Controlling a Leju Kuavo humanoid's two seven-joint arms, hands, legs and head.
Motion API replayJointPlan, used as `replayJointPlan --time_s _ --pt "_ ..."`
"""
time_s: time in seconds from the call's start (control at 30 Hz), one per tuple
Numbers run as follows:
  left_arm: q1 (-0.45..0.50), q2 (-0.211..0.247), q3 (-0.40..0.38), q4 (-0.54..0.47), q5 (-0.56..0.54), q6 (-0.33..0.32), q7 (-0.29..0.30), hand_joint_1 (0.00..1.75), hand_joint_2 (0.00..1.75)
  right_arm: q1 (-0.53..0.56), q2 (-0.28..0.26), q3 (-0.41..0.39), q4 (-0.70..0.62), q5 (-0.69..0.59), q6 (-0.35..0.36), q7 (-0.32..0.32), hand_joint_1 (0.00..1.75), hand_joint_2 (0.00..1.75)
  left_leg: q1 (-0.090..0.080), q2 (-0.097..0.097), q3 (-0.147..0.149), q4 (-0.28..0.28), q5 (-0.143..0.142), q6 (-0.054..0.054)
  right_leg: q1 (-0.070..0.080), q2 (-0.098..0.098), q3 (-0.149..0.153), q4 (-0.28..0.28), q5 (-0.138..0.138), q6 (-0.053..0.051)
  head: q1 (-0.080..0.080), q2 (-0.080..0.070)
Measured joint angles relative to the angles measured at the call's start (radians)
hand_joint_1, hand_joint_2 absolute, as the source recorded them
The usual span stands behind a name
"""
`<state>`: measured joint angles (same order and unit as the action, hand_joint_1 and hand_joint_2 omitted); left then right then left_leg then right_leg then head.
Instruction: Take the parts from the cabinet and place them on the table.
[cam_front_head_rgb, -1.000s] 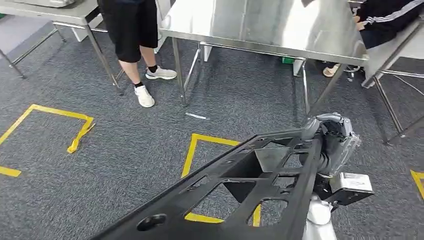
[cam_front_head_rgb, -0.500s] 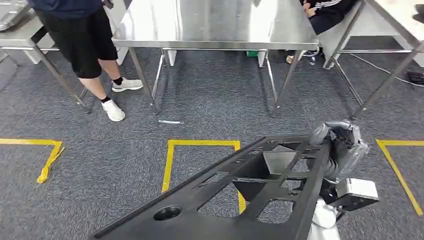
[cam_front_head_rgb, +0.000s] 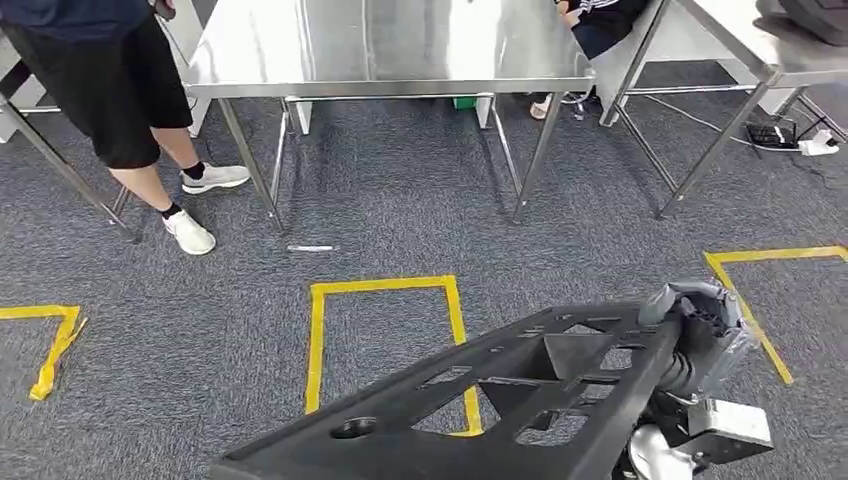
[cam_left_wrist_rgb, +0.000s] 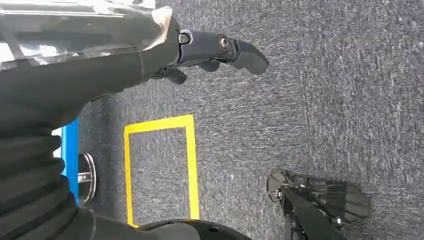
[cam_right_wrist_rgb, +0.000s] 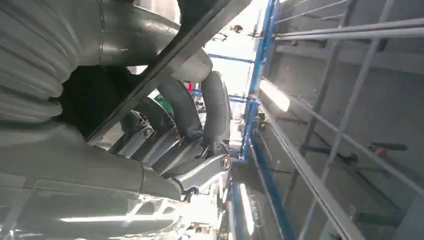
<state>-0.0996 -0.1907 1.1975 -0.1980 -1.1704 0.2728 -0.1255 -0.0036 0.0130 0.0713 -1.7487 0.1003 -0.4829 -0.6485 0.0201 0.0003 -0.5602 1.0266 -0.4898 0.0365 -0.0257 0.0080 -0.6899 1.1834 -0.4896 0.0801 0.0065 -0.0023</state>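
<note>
My right robot hand (cam_front_head_rgb: 700, 335) sits at the lower right of the head view, fingers wrapped around the far end of a long black panel (cam_front_head_rgb: 480, 400) with cut-out openings. The right wrist view agrees: the fingers (cam_right_wrist_rgb: 200, 115) curl around the panel's edge (cam_right_wrist_rgb: 170, 65). From that hold the panel runs down and to the left across the bottom of the frame, so its long axis slants from my right robot hand toward the lower left corner, well above the grey carpet.

The steel bench (cam_front_head_rgb: 390, 50) stands at the top centre, ahead of me and apart from the panel, beyond a yellow tape rectangle (cam_front_head_rgb: 385, 340) on the floor. A person's legs (cam_front_head_rgb: 150, 150) stand at its left end.

My left robot hand (cam_left_wrist_rgb: 200, 50) hangs over the carpet with nothing in it, its fingers loosely apart. The right robot hand carries the load, so I judge the coming move is to close on the bench and swing the long panel onto its top.
</note>
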Motion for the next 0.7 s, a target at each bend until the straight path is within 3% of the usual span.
replayJointPlan --time_s 0.03,0.07,0.1,0.13,0.17,0.37,0.43,0.6,0.63,0.67,0.7 --pt "-0.001 0.0 0.0 0.0 0.0 0.0 0.0 0.0 1.75 0.0 -0.001 -0.001 0.0 0.0 0.0 0.0 1.75 1.75 0.001 0.002 0.002 0.0 -0.001 -0.003 -0.001 -0.005 0.048 -0.085 0.025 0.005 0.001 0.0" --pt "-0.001 0.0 -0.001 0.0 0.0 0.0 0.0 0.0 1.75 0.0 -0.003 -0.001 -0.001 0.0 0.0 0.0 1.75 1.75 -0.005 0.003 0.004 0.001 -0.005 -0.009 0.0 -0.016 0.086 -0.16 0.033 -0.001 0.002 0.0" --pt "-0.001 0.0 -0.002 0.0 0.0 0.0 0.0 0.0 1.75 0.001 -0.003 -0.001 -0.001 0.001 0.0 0.0 1.75 1.75 -0.01 0.003 0.002 0.002 -0.009 -0.016 0.01 -0.011 0.095 -0.161 0.039 -0.012 0.0 0.0" --pt "-0.001 0.002 -0.003 0.0 0.0 0.0 0.0 0.0 1.75 0.003 -0.003 -0.001 -0.003 0.001 0.0 0.0 1.75 1.75 -0.014 0.003 0.003 0.005 -0.012 -0.007 -0.002 -0.011 0.095 -0.162 0.044 -0.017 -0.005 0.0" --pt "-0.001 0.003 -0.003 0.0 0.0 0.0 0.0 0.0 1.75 0.004 -0.005 -0.002 -0.003 0.001 0.0 0.0 1.75 1.75 -0.011 0.002 0.004 0.004 -0.006 0.002 0.002 -0.01 0.095 -0.161 0.044 -0.017 -0.003 0.0" --pt "-0.001 0.003 -0.009 0.0 0.0 0.003 -0.005 0.0 1.75 0.006 -0.006 -0.003 -0.003 0.009 -0.001 -0.001 1.75 1.75 -0.008 0.003 0.015 -0.016 -0.001 -0.012 0.007 -0.008 0.096 -0.161 0.042 -0.029 -0.004 0.0" --pt "-0.001 0.005 -0.009 0.0 0.0 0.006 -0.005 0.0 1.75 0.008 -0.007 -0.003 -0.007 0.012 -0.003 -0.001 1.75 1.75 -0.008 0.003 0.016 -0.019 0.0 -0.022 0.007 -0.008 0.096 -0.161 0.042 -0.03 -0.003 0.0" --pt "-0.001 0.004 -0.009 0.0 0.0 0.006 -0.004 0.0 1.75 0.009 -0.01 -0.003 -0.014 0.019 -0.004 0.0 1.75 1.75 -0.008 0.003 0.017 -0.02 0.001 -0.03 0.009 -0.008 0.096 -0.161 0.043 -0.034 -0.003 0.0" --pt "-0.002 0.005 -0.009 0.0 -0.001 0.006 -0.004 0.0 1.75 0.008 -0.01 -0.003 -0.015 0.022 -0.004 0.001 1.75 1.75 -0.01 0.003 0.015 -0.015 -0.002 -0.02 -0.005 -0.009 0.098 -0.17 0.048 -0.027 -0.004 0.0" --pt "-0.002 0.004 -0.009 0.0 -0.001 0.006 -0.004 0.0 1.75 0.008 -0.01 -0.003 -0.02 0.025 -0.004 0.003 1.75 1.75 -0.011 0.003 0.019 -0.028 0.002 -0.01 -0.002 -0.008 0.104 -0.182 0.053 -0.024 -0.005 0.0" --pt "-0.003 0.002 -0.009 0.0 -0.002 0.007 -0.003 0.0 1.75 0.007 -0.012 -0.005 -0.027 0.028 -0.004 0.003 1.75 1.75 0.004 0.003 0.043 -0.072 0.028 -0.003 0.013 -0.008 0.104 -0.184 0.054 -0.023 -0.005 0.0"
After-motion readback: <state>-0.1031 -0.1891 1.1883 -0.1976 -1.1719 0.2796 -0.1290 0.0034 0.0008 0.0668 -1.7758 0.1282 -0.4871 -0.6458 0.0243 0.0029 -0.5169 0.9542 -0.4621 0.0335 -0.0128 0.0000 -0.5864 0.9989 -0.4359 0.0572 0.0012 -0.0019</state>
